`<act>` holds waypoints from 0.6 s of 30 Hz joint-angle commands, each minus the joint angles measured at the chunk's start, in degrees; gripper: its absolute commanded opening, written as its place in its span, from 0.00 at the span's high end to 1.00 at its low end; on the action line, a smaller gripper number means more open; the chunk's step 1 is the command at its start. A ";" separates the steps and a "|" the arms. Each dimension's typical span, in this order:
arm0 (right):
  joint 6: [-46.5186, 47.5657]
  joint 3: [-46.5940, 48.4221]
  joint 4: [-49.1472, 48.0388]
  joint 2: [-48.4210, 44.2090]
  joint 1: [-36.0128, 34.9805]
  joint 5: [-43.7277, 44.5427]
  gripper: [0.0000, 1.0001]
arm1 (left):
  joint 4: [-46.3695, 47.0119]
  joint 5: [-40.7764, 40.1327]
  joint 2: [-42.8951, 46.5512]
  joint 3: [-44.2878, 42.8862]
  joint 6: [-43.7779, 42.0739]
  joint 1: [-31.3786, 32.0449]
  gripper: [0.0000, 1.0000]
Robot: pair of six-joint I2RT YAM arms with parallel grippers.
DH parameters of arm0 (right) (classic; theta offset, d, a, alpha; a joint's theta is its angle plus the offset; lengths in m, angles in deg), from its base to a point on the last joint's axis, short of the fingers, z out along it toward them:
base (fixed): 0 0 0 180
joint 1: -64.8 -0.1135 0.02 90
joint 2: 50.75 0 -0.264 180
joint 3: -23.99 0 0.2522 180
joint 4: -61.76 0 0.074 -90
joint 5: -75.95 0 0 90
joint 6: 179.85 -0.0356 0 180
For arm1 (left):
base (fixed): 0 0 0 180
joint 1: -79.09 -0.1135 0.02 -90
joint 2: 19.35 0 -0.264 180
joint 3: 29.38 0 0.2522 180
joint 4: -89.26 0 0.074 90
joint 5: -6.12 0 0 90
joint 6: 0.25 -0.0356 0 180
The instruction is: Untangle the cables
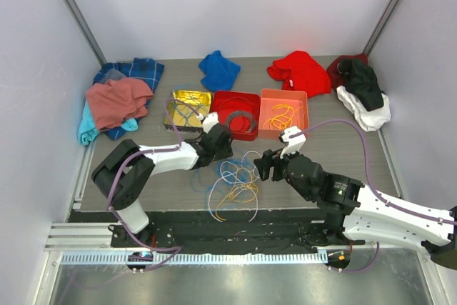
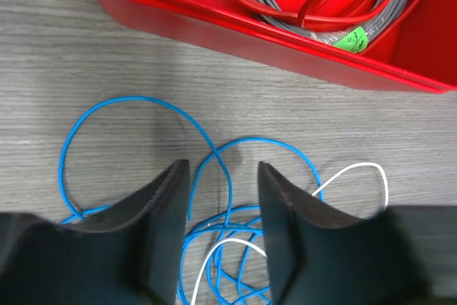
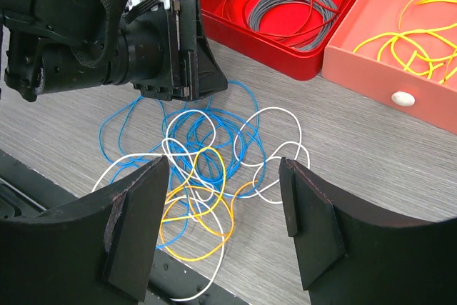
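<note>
The cables (image 1: 232,183) lie in one loose tangle on the wooden table between my two grippers. Blue (image 3: 246,91), white (image 3: 275,111) and orange-yellow (image 3: 233,216) strands loop through each other. My left gripper (image 2: 223,169) sits low over the tangle's far-left side. Its jaws stand partly open around a blue cable (image 2: 229,166) without pinching it, and a white cable (image 2: 364,166) passes to the right. My right gripper (image 3: 223,169) hovers above the tangle's right side, open wide and holding nothing. From above, the left gripper (image 1: 226,153) and right gripper (image 1: 261,166) flank the pile.
Three trays stand behind the tangle: a gold one (image 1: 187,108), a red one (image 1: 234,132) holding a grey ring and a red cable, and a salmon one (image 1: 283,131) with yellow cables. Bunched clothes line the back edge. A black strip borders the near table edge.
</note>
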 commanded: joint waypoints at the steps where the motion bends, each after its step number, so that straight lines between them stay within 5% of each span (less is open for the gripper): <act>1: -0.23 0.73 -1.18 -0.80 0.13 1.26 0.29 | 3.65 -0.84 -0.83 -2.14 -0.26 0.21 0.62; 9: -0.05 0.73 -1.18 -0.44 0.04 1.26 0.29 | 3.21 -1.45 -0.48 -2.23 -0.79 0.21 1.00; 18: 0.21 1.34 -1.27 -0.80 0.04 1.52 0.29 | -6.27 -8.92 22.00 -4.94 -9.12 2.40 1.00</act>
